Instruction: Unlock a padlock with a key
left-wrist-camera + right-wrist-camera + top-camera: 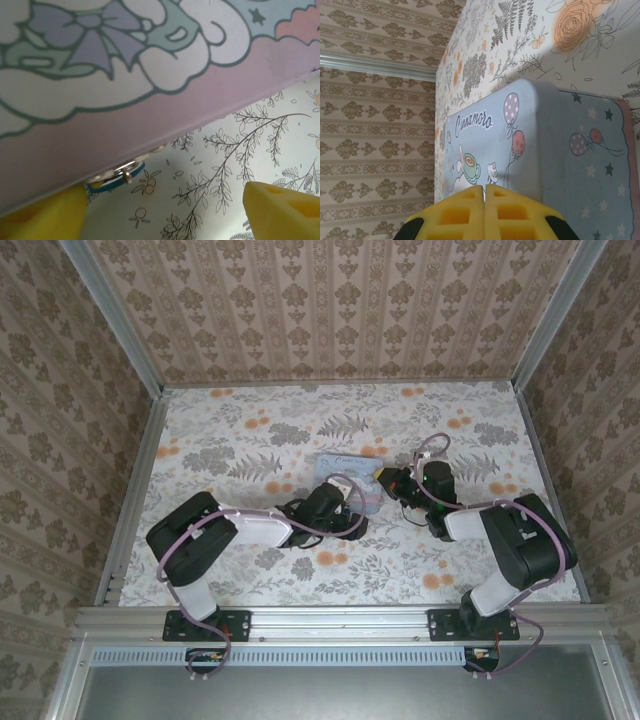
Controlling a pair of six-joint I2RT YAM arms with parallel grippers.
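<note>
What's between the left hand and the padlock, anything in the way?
Nothing blocks it. In the left wrist view, bare floral table cover lies between the open left hand and the padlock, which sits at the edge of the tin box.

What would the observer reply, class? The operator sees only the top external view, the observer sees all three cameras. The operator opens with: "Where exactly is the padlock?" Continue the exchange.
Observer: In the left wrist view, the padlock is a sliver of blue hanging at the metal clasp on the tin's edge.
Operator: Has the left gripper got hold of it?
Observer: No. The left gripper is open, its yellow fingers wide apart, with the padlock just ahead of them.
Operator: And the right gripper?
Observer: The right gripper is shut, pads pressed together, facing the tin's lid lettered Cinnamoro. Whether the pads hold anything, I cannot tell.
</note>
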